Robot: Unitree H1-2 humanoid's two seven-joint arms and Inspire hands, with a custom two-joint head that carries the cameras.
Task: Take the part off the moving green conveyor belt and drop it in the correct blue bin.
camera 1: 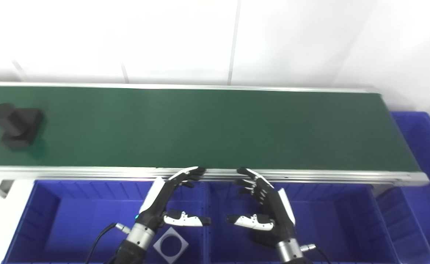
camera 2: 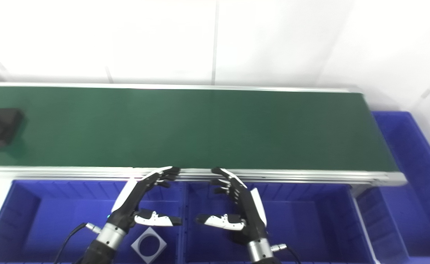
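At far left of the belt [camera 1: 207, 124] lies the part [camera 1: 16, 124], dark and blurred, well apart from both hands. Left hand [camera 1: 167, 200] and right hand [camera 1: 264, 203] hover over the near bins, fingers close together and slightly curled, thumbs pointing toward each other, holding nothing; fingertips sit near the belt's front rail. Left bin [camera 1: 50, 216] holds a grey square plate with a round hole [camera 1: 170, 245]. Middle bin [camera 1: 332, 216] is beneath the right hand. Another bin [camera 1: 426, 146] stands past the belt's right end.
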